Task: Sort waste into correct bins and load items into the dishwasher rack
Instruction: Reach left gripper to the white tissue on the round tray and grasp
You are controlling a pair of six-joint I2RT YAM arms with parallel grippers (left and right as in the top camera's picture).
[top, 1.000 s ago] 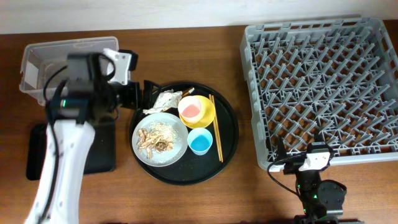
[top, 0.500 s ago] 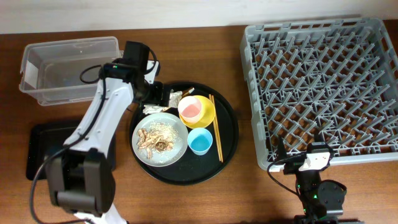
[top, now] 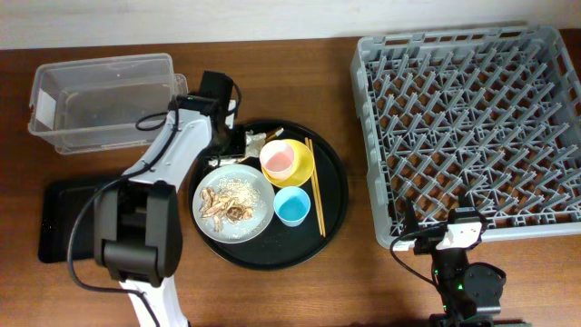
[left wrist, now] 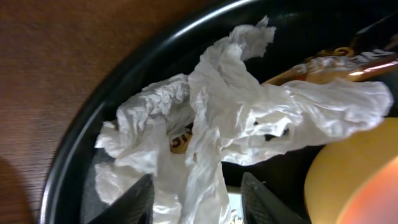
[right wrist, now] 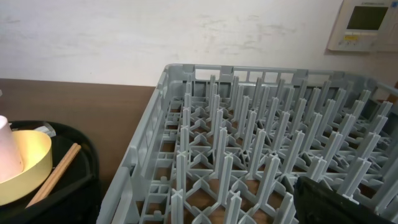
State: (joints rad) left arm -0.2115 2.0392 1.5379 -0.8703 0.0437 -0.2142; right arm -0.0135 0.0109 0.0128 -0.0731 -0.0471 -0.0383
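**Left pincer over the napkin, rack empty**

The dishwasher rack [top: 363,136] fills the right of the overhead view with nothing in it. At centre sits the round black tray [top: 334,195]. The clear tub [top: 104,62] lies upper left and the shallow black tray [top: 54,232] lower left, partly under the left arm. On the round tray are the grey plate [top: 260,223] with food bits [top: 227,202], the yellow bowl [top: 305,169] holding the pink cup [top: 280,159], the blue cup [top: 292,207] and the chopsticks [top: 316,186].

The crumpled napkin [left wrist: 224,106] lies at the round tray's upper left edge. The left gripper [left wrist: 198,200] straddles it, fingers apart with paper bunched between them. Whether they pinch it I cannot tell. The right gripper [top: 445,238] rests wide at the rack's lower edge, holding nothing.

Risks, as I judge them: the napkin sprawls well beyond the fingers, so a grip on one fold may tear it or let it trail. It also drapes over a brown scrap [left wrist: 323,65] and reaches the bowl's rim, so lifting could drag either along.

The fingertips are cut off at the wrist view's bottom edge. What lies beneath the paper is hidden.
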